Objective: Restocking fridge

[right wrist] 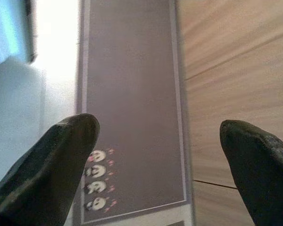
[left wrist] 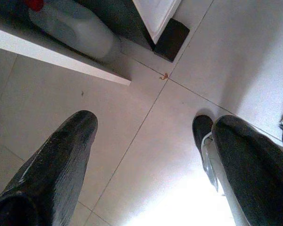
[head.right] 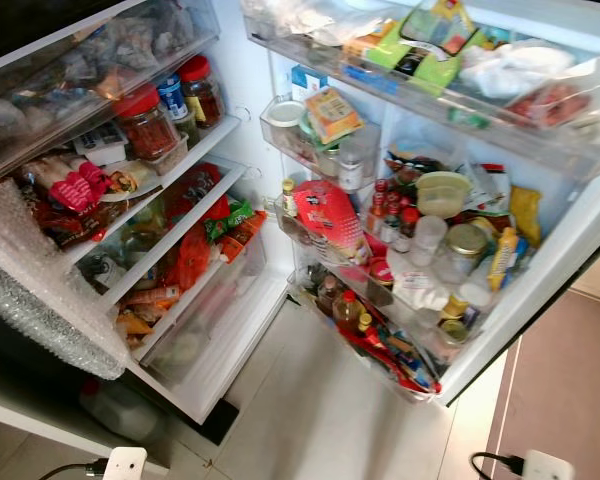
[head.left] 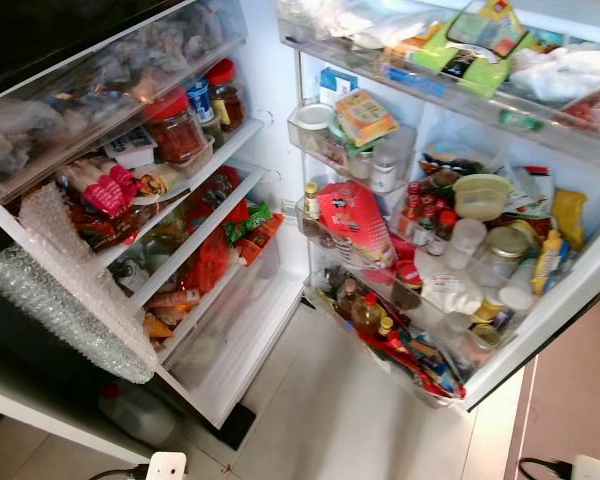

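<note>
— Fridge (head.left: 280, 130) status?
— Wide open, shelves and door racks crammed; a red-lidded jar (head.left: 175, 125) sits on an upper shelf.
— Tools?
— Left tool (left wrist: 148, 141) hangs released above the tiled floor (left wrist: 179, 94); right tool (right wrist: 160, 141) released over a grey mat (right wrist: 132, 94).

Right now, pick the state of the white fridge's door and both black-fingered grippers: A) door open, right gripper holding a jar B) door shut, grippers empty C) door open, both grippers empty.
C: the white fridge's door stands open with its racks full, while the left gripper and right gripper hang open over bare floor and a grey mat.
</note>
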